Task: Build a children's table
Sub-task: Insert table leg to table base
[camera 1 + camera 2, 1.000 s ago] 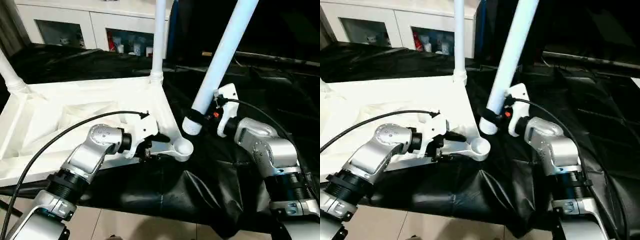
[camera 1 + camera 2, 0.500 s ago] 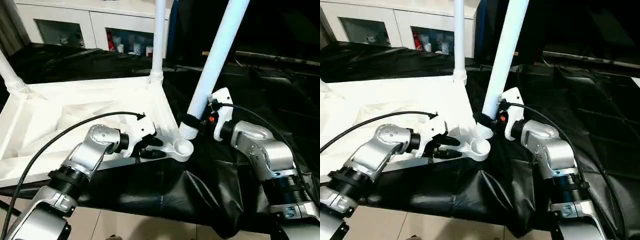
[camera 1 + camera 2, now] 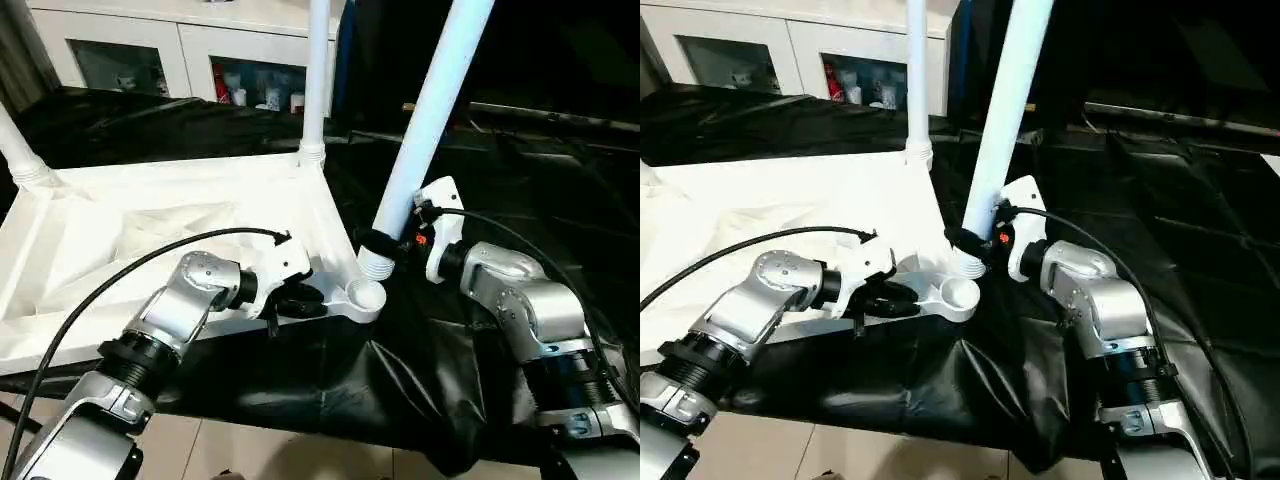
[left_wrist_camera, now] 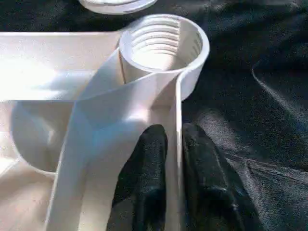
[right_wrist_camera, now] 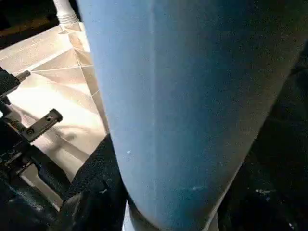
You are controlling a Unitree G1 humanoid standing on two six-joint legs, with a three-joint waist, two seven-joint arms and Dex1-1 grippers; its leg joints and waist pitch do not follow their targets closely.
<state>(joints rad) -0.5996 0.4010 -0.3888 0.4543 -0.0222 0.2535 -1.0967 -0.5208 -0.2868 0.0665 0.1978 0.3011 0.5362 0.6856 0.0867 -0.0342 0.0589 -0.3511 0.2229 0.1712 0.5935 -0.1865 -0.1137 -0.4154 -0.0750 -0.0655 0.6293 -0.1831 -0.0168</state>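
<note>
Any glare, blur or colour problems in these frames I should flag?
Left eye view: the tabletop's underside is washed out, ribs barely readable. Left wrist view: glare inside the threaded corner socket. Right wrist view: the held leg sits very close, soft and blue-tinted.

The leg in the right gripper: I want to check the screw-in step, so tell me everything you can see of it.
The leg is a long, smooth white plastic tube, tilted, its upper end leaving the picture's top. Its ribbed lower end sits just beside the open threaded corner socket of the upturned tabletop, not in it. The right gripper is closed around it just above that end. The left gripper pinches the tabletop's rim wall near the socket.
</note>
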